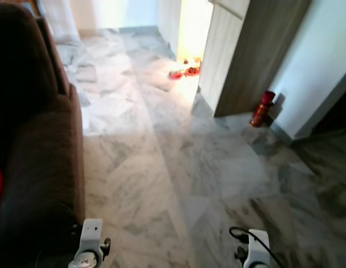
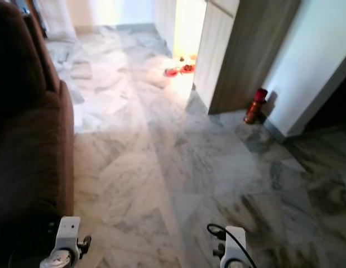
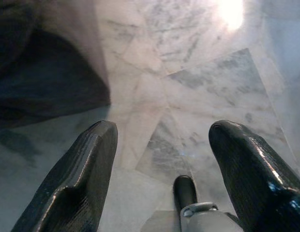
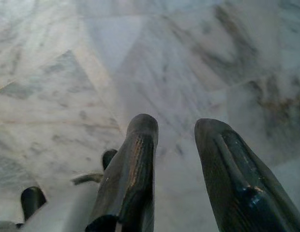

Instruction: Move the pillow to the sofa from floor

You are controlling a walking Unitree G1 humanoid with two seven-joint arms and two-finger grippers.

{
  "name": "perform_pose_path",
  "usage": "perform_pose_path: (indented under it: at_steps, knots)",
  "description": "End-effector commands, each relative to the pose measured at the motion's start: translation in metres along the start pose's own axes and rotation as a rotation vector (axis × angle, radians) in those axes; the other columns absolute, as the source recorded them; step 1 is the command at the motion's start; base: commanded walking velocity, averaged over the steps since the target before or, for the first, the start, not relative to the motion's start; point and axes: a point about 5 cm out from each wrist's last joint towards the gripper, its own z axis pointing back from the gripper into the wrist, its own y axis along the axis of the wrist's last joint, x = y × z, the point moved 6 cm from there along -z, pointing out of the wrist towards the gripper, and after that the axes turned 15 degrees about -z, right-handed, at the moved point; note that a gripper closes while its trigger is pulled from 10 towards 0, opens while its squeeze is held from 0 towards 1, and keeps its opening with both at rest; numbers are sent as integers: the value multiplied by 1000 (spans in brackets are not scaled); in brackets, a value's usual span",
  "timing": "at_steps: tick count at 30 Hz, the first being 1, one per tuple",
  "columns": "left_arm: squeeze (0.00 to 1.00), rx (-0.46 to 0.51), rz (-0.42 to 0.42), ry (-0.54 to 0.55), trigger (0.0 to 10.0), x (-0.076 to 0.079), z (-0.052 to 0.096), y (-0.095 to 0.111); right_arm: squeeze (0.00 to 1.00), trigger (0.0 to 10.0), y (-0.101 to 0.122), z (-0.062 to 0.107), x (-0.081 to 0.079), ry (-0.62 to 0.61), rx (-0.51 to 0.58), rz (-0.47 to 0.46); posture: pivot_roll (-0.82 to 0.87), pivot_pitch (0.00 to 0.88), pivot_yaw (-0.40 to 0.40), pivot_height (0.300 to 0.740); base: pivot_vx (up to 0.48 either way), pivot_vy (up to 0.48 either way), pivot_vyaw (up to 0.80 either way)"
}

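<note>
I read the scene from left to right. The brown sofa (image 1: pixel 33 151) stands just beside the left tool (image 3: pixel 162 159), on its outer side. That tool hangs low over the marble floor (image 1: pixel 178 167), fingers spread, holding nothing. The right tool (image 4: pixel 176 159) hangs likewise, fingers parted and empty. Well ahead of the right tool, a red canister (image 1: pixel 263 108) stands by the wall. I cannot locate the pillow. My judgement: nothing is carried, so either search or pickup is pending.

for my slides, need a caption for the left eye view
Brown sofa on the robot's left, marble floor ahead, red canister by the wall, both arms low.
</note>
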Motion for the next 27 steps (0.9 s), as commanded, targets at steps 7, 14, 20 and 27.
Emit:
perform_pose_path:
  at_steps: [7, 14, 20, 27]
  knots:
    - [0, -27, -6, -13, 10000, 6, 1, -6, 0, 10000, 0, 0, 0, 3, -8, -8, 44, 0, -63, 740, 290, 0, -111]
    - [0, -47, -20, -14, 10000, 2, 2, -13, 0, 10000, 1, 0, -2, 15, 1, 24, 47, 0, -57, 740, 297, 0, -321]
    - [0, -49, -20, -14, 10000, -2, 2, -15, 0, 10000, 0, 0, -2, 12, -1, 20, 45, 0, -51, 740, 302, 0, 0]
    - [0, -45, -30, -24, 10000, -1, 2, -14, 0, 10000, -4, 0, -3, 8, -20, 8, 44, 0, -46, 740, 302, 0, -100]
